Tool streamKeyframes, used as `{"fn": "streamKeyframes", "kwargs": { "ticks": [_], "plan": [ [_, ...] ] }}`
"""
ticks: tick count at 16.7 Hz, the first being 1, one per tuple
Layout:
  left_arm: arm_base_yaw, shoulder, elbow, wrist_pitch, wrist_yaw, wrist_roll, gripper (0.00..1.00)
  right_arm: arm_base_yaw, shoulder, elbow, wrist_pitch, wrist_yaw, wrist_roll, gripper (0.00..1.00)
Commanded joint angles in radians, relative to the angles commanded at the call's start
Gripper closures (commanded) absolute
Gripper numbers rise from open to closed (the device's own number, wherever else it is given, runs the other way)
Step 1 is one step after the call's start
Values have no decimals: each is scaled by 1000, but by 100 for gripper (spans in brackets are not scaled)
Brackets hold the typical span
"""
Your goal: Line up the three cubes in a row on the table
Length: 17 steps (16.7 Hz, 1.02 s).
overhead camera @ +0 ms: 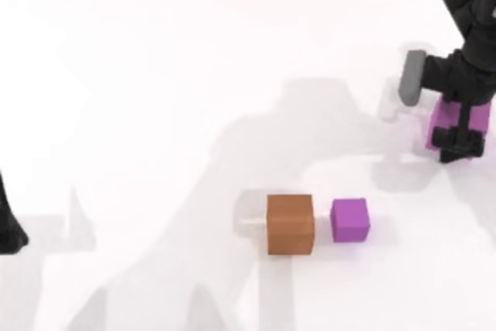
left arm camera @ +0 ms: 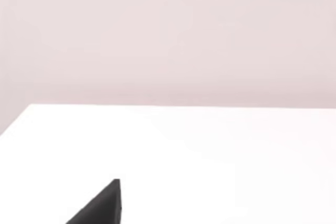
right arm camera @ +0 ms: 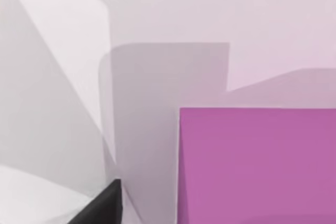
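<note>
Currently our right gripper (overhead camera: 459, 139) is open by the big cube (overhead camera: 448, 118) at the table's (overhead camera: 155, 75) right edge, left gripper's state unclear, brown cube (overhead camera: 291, 224) beside small cube (overhead camera: 349, 219).

**Three cubes on the white table**

We see the brown-orange cube (overhead camera: 291, 224) sitting flat on the table (overhead camera: 155, 114), below the middle of the top view and a little to the right. The small purple cube (overhead camera: 350, 219) stands just beside it on its right, a narrow gap between them, their edges roughly square to each other. The large purple cube (overhead camera: 457, 123) is well apart from that pair, up near the table's right edge, and we can make out only part of it there. In the right wrist view its plain matte face (right arm camera: 257, 163) fills much of the frame.
</note>
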Motion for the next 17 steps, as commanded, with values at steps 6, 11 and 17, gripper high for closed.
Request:
{"fn": "streamKeyframes", "kwargs": {
  "ticks": [6, 11, 17],
  "plan": [
    [0, 0, 0, 0, 0, 0, 0, 0, 0, 0, 0, 0, 0, 30],
    [0, 0, 0, 0, 0, 0, 0, 0, 0, 0, 0, 0, 0, 68],
    [0, 0, 0, 0, 0, 0, 0, 0, 0, 0, 0, 0, 0, 100]
  ]
}}
